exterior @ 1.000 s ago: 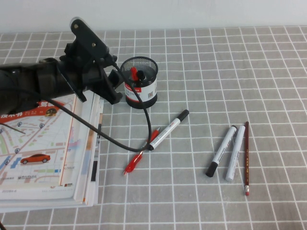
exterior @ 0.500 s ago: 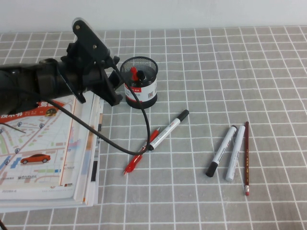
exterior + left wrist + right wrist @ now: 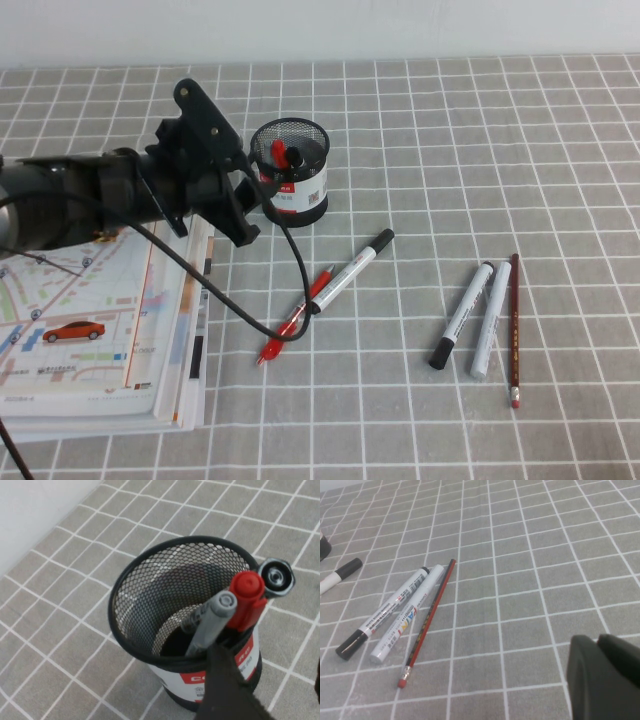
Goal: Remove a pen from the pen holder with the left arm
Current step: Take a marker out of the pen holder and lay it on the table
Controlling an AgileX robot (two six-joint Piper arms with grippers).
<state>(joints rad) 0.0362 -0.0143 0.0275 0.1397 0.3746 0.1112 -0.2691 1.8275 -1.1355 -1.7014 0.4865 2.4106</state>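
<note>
By mesh holder [image 3: 290, 175], L tool [image 3: 248, 195], R tool [image 3: 598, 645] over grid cloth [image 3: 520, 555]

Bright even diffuse light, faint soft shadows, mostly sharp, closest foreground in wrist views blurred

**Markers and a pencil on grid cloth**

A grey cloth [image 3: 545, 555] with white grid lines covers the table. A black-capped marker [image 3: 385, 611] and a white marker [image 3: 407, 614] lie side by side on it, touching. A red pencil [image 3: 429, 620] lies just beside the white marker, its eraser at the black cap's end. A third marker [image 3: 342, 570] shows partly at the frame's edge, well apart. The right gripper [image 3: 597, 640] is close to the camera over bare cloth, its dark fingers together and holding nothing.
</note>
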